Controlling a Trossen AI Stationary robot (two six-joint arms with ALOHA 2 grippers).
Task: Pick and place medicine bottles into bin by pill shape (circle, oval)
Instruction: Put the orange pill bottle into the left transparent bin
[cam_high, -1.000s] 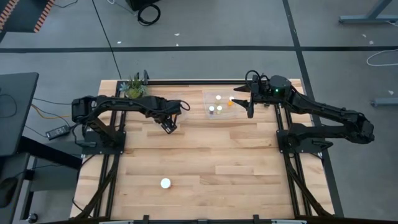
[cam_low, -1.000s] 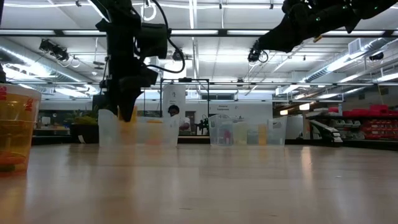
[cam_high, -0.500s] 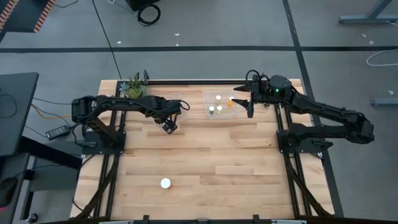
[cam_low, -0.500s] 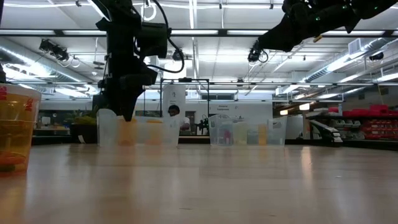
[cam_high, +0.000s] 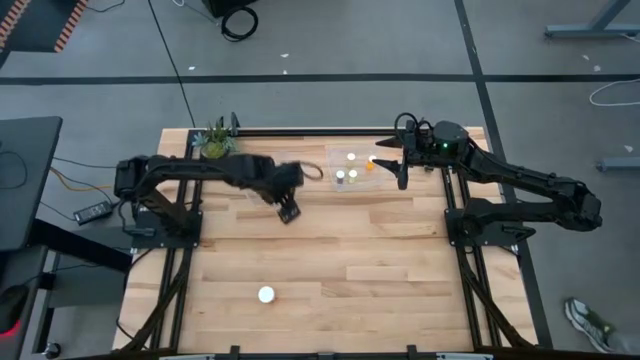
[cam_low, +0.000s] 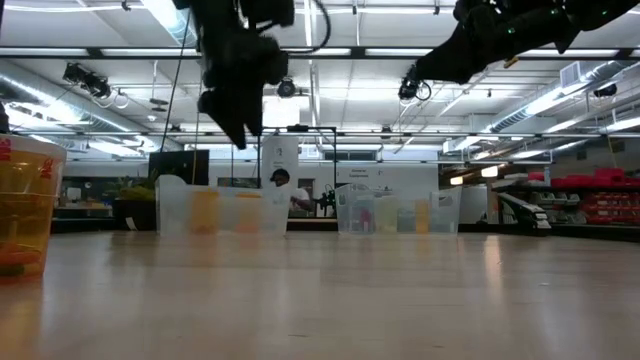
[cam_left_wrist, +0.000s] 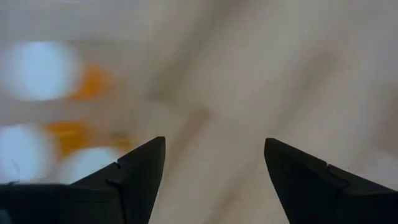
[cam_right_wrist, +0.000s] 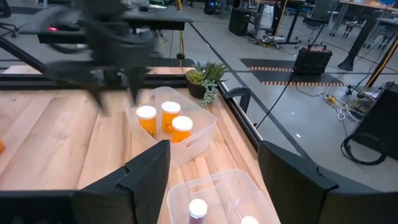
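My left gripper (cam_high: 288, 212) is open and empty, above the bare table just right of the clear left bin (cam_right_wrist: 186, 134); it also shows in the low view (cam_low: 235, 120) and in its own wrist view (cam_left_wrist: 214, 162). That bin holds three orange bottles with white caps (cam_right_wrist: 163, 118), which show blurred in the left wrist view (cam_left_wrist: 37, 68). My right gripper (cam_high: 400, 172) is open and empty, up in the air by the right bin (cam_high: 350, 166), which holds several bottles (cam_high: 346, 175). One white-capped bottle (cam_high: 265, 294) stands alone on the table near the front; it shows close in the low view (cam_low: 20, 210).
A small green potted plant (cam_high: 213, 140) stands at the far left corner, behind the left bin. The two clear bins stand side by side along the far edge (cam_low: 220, 210) (cam_low: 400, 210). Bare wood (cam_high: 380, 260) lies between the bins and the lone bottle.
My left gripper has risen from the left bin and gone toward the table's right and near edges. The bottles in the bins and the lone bottle have stayed where they were.
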